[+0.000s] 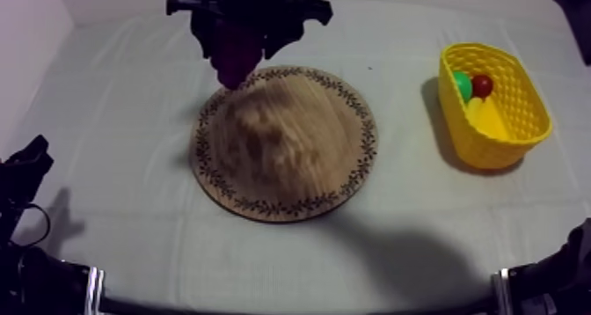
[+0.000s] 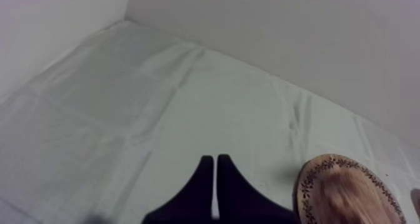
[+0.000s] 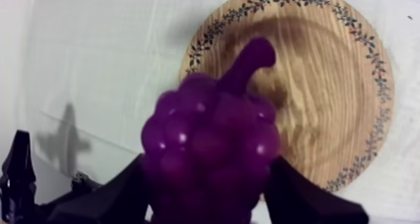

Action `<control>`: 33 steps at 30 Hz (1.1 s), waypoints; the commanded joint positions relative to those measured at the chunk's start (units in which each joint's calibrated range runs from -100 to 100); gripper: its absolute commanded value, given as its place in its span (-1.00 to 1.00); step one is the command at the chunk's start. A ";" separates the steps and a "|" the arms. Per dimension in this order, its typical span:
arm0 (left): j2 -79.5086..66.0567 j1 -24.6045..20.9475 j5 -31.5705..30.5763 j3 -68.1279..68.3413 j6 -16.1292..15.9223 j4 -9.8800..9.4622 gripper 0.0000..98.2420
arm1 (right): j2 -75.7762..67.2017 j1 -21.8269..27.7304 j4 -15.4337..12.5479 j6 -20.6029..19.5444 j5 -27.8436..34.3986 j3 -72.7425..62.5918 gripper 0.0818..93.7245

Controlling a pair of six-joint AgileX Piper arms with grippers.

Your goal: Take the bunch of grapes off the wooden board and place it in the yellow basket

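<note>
Clamping purple toy bunch of grapes [image 3: 209,157] in right jaws, round patterned-rim wooden board [image 3: 331,82] beneath. Left jaws pressed together, empty.

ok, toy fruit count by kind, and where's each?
bunch of grapes: 1, held in right gripper
small red fruit: 1, in yellow basket
pear: 1, in basket
banana: 1, in basket
Total: 4
</note>
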 commanded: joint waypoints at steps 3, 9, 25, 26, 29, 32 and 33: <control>0.02 0.02 0.00 -0.04 0.01 0.01 -1.00 | -3.42 0.22 0.25 0.57 -0.37 4.09 -0.23; 0.02 0.02 0.00 -0.04 0.04 0.01 -1.00 | -8.08 3.40 0.50 2.62 -0.71 10.84 -0.22; 0.02 0.02 0.00 -0.04 0.01 0.01 -1.00 | -17.06 20.42 2.79 10.98 -1.40 27.01 -0.20; 0.02 0.02 0.00 -0.04 0.01 0.01 -1.00 | -17.47 21.54 3.01 11.50 -1.53 27.86 -0.20; 0.02 0.02 0.00 -0.04 0.01 0.01 -1.00 | -18.60 24.74 3.82 13.07 -1.95 30.21 -0.19; 0.02 0.02 0.00 -0.04 0.01 0.01 -1.00 | -19.45 27.86 4.87 14.64 -2.73 32.23 -0.18; 0.02 0.02 0.00 -0.04 0.01 0.01 -1.00 | -19.65 28.91 5.26 15.16 -3.03 32.82 -0.18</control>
